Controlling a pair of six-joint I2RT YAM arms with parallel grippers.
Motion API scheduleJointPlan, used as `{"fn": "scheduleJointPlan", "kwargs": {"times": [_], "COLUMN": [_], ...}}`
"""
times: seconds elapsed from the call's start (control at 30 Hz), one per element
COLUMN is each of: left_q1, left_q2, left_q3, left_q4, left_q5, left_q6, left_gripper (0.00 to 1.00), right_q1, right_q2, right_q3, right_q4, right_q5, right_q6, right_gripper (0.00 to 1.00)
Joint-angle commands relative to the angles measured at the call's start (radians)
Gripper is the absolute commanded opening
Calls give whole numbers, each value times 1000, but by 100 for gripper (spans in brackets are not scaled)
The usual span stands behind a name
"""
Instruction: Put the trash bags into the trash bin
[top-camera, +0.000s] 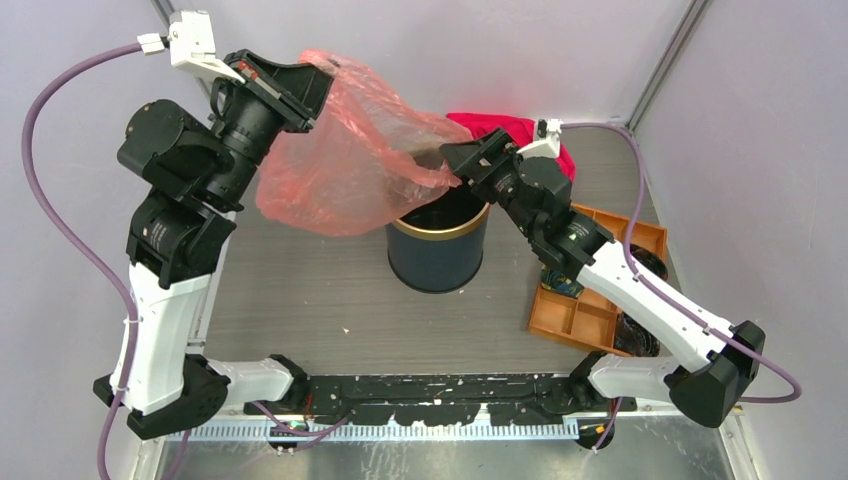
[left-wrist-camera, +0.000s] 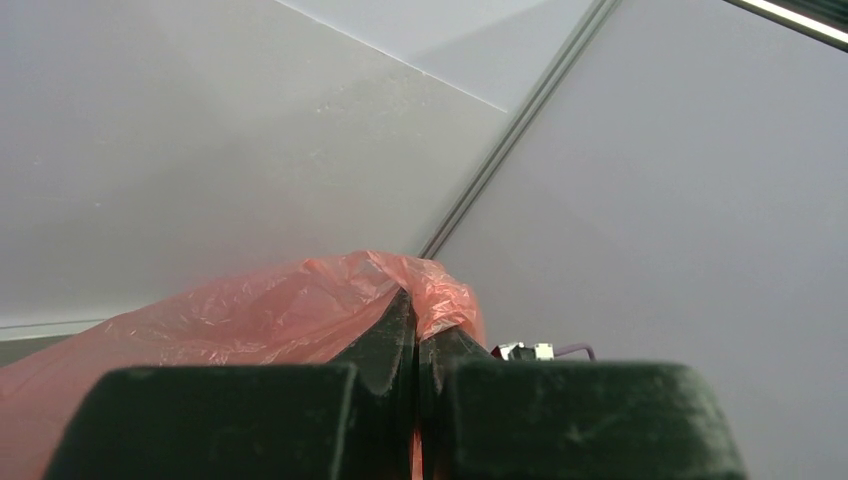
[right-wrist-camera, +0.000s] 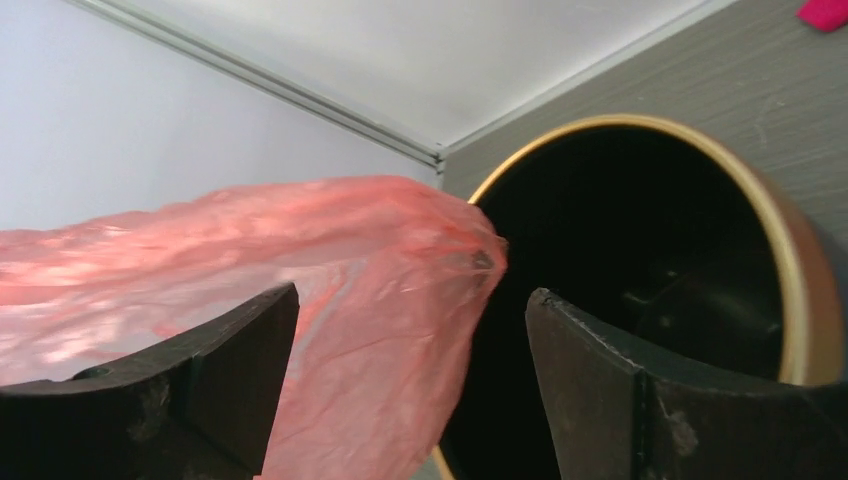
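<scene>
The thin red-pink trash bag hangs in the air, stretched from upper left down toward the trash bin, a dark navy cylinder with a gold rim. My left gripper holds it high, shut on its upper edge; the film bunches over the closed fingertips of that gripper. My right gripper hovers over the bin's far rim, open. A loose corner of the bag sags between the right gripper's spread jaws without being pinched. The bin's black inside lies just behind.
An opaque magenta cloth lies behind the right gripper at the back of the table. An orange compartment tray sits to the bin's right, partly under the right arm. White walls close in the back and both sides.
</scene>
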Motion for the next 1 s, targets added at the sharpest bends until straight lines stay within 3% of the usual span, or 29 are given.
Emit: {"fn": "scheduleJointPlan", "kwargs": {"times": [0.0,0.17,0.27,0.47,0.77,0.97], "left_q1": [6,5,5,6,5,6], "left_q2": [-1,1,4,19,48,99], "left_q3": [40,40,42,59,93,151], "left_q4": [1,1,-1,-10,-18,-30], "left_q5": [33,39,39,62,100,170], "left_q6": [15,9,10,-1,-25,-53], "left_gripper": [1,1,1,0,0,1], "right_q1": [-33,-70,-79,-105,-116,-116], "right_q2": [-22,27,24,10,-39,-121], "right_q3": [-20,-29,-44,-26,52,144], "right_q4": [-10,93,128,160,67,-32], "right_q5": [-14,-111,-104,-103,-45,85], "right_q6": [-39,-3,20,26,-61,-244], "right_gripper": [89,87,80,45,2,1]}}
